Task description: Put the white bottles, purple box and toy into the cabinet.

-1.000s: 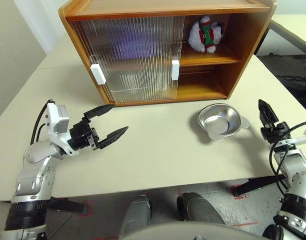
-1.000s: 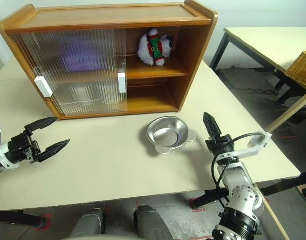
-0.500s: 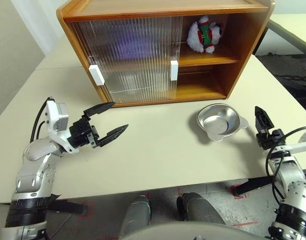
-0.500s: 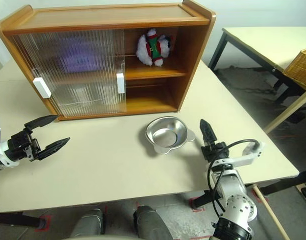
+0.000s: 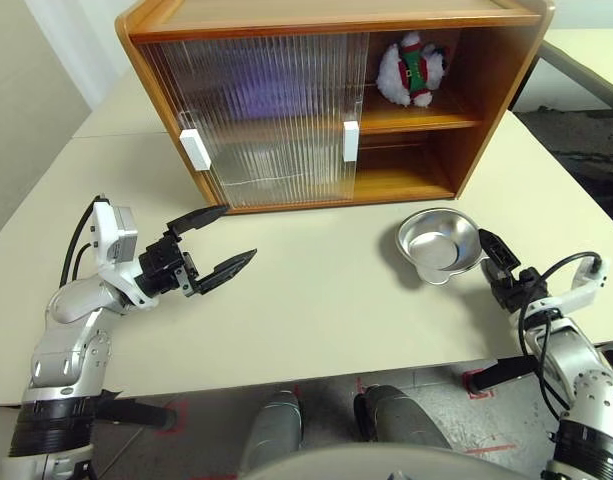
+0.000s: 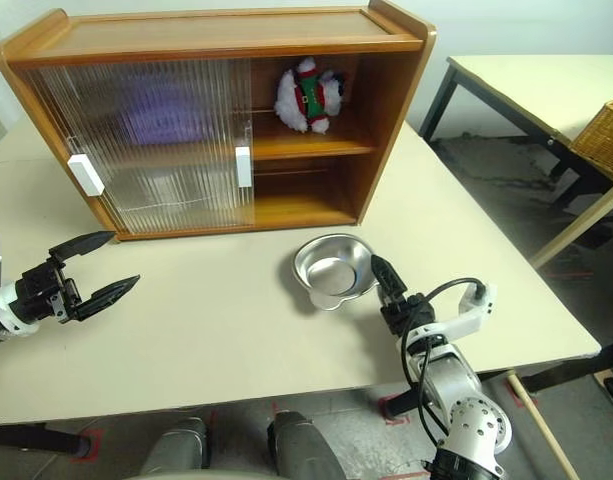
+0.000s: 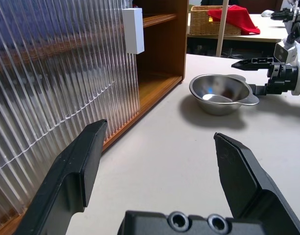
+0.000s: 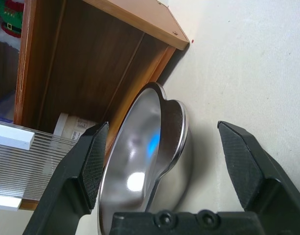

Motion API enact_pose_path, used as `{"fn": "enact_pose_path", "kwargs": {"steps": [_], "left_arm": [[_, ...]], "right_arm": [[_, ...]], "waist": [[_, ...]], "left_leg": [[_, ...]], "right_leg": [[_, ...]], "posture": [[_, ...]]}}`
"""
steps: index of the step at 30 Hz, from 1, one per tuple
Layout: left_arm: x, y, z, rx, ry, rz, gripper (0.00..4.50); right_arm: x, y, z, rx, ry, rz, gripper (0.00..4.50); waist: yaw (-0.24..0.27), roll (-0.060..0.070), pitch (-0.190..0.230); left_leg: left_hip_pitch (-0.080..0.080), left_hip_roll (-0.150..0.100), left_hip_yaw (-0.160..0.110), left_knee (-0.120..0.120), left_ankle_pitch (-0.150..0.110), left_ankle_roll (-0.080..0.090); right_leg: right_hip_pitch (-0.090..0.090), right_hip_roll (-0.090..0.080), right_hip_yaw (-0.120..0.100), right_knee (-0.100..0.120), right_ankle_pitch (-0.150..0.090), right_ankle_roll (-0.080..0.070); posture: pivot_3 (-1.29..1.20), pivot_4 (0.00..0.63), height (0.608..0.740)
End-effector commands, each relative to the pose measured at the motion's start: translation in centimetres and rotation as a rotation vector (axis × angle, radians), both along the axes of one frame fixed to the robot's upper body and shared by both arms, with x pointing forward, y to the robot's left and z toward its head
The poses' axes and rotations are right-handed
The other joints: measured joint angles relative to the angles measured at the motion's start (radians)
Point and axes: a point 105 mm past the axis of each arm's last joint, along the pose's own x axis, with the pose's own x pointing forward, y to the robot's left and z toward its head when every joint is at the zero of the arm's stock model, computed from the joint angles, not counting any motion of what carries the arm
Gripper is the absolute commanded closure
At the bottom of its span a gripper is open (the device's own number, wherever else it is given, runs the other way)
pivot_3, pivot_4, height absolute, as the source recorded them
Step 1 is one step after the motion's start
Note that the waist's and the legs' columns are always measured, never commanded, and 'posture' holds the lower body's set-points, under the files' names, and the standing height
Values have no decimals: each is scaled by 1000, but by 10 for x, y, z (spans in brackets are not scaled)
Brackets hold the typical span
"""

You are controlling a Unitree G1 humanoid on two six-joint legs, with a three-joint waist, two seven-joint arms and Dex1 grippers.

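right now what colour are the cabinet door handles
White handles on ribbed translucent doors, clearest in the left eye view.

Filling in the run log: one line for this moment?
toy: in cabinet, upper shelf | left claw: open, empty | right claw: open, at metal bowl

I see an orange-brown cabinet (image 5: pixel 466 90) with ribbed translucent doors (image 5: pixel 266 110) and white handles (image 5: pixel 195 149), a red-and-green-clad white toy (image 5: pixel 413 68), and a shiny silver bowl (image 5: pixel 438 243).
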Motion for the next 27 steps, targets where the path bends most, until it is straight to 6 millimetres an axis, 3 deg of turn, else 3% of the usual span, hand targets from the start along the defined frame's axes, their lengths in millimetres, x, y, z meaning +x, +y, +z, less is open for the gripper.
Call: {"fn": "enact_pose_path", "kwargs": {"steps": [1, 3, 12, 19, 27], "left_arm": [[-1, -1, 0, 15, 2, -1, 0], [-1, -1, 0, 15, 1, -1, 0], [0, -3, 0, 12, 4, -8, 0], [0, -3, 0, 14, 7, -11, 0], [2, -3, -1, 19, 11, -11, 0]], "right_arm": [[3, 5, 3, 17, -14, 13, 409], [4, 6, 6, 18, -27, 22, 948], [0, 8, 10, 25, -50, 31, 4395], [4, 8, 17, 38, -66, 42, 4484], [10, 27, 37, 96, -112, 186, 4484]], "waist": [[-1, 0, 0], [-1, 0, 0], [-1, 0, -1], [0, -4, -4], [-1, -5, -4]], "left_leg": [[0, 0, 0, 0, 0, 0], [-2, 0, 0, 0, 0, 0], [-4, 0, 0, 0, -1, -1], [-3, 0, -2, 0, -1, -1], [-5, 0, -3, 0, -1, -2]], "right_leg": [[-1, 0, 0, 0, 0, 0], [-2, 0, 0, 0, 0, 0], [-3, 0, 0, 0, -1, -1], [-2, 0, 0, 0, -3, 2], [-2, 0, 0, 0, -4, 0]], "posture": [[-21, 54, 740], [-25, 52, 740], [-36, 58, 740], [-42, 58, 740], [-44, 60, 740]]}}
